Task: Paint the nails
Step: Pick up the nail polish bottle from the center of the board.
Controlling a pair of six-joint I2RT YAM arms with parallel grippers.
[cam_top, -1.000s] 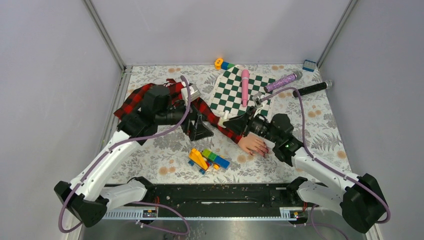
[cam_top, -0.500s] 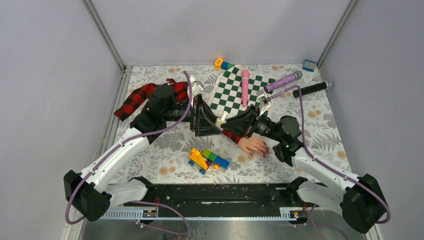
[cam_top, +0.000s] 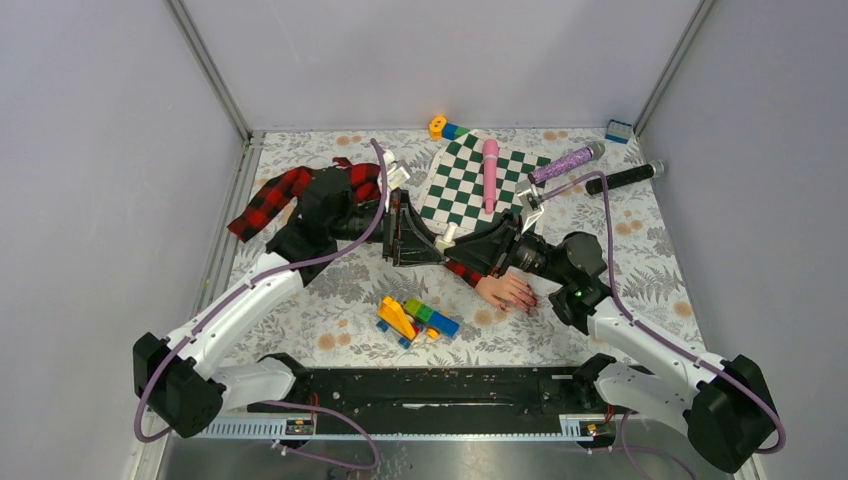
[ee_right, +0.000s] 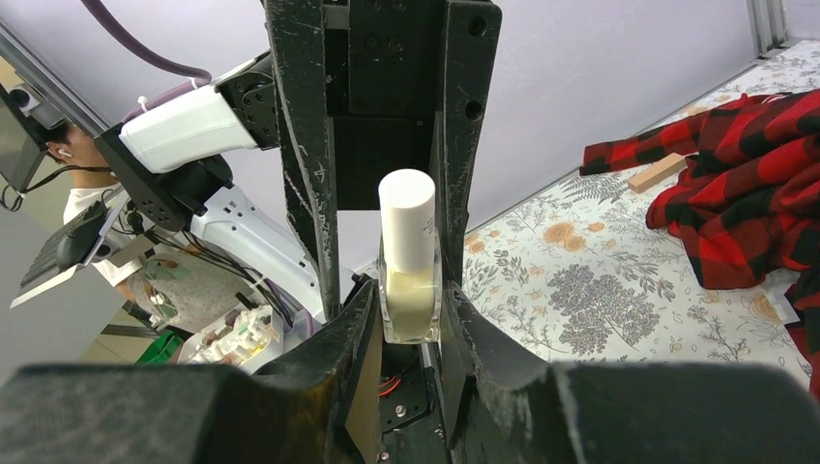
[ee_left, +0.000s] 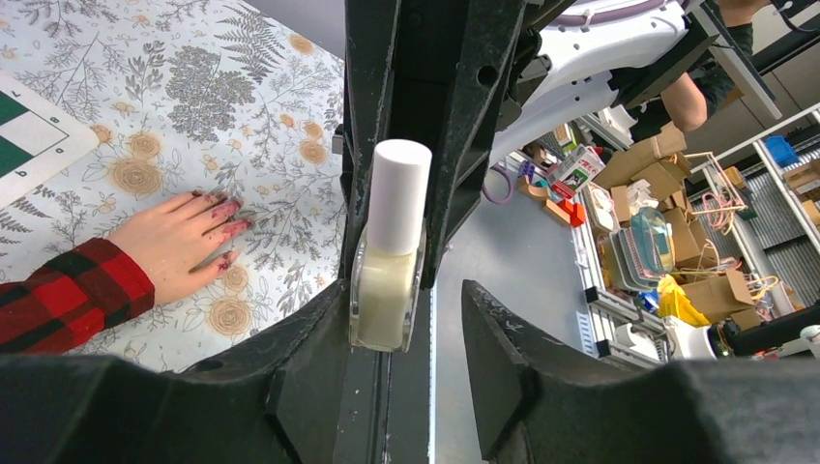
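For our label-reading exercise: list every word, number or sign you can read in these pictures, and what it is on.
None can be read.
The bottle: no label shows on the sides in view.
The small box in the background: coloured print, too small and blurred to read.

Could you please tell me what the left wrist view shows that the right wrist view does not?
Only the left wrist view shows the mannequin hand lying flat, its nails smeared dark red, and a corner of the checkered board. Only the right wrist view shows the heaped plaid cloth with a small tan block beside it. Both show the floral table cover and the pale bottle with its white cap, clamped in the right gripper, the left gripper around it with a gap on one side.
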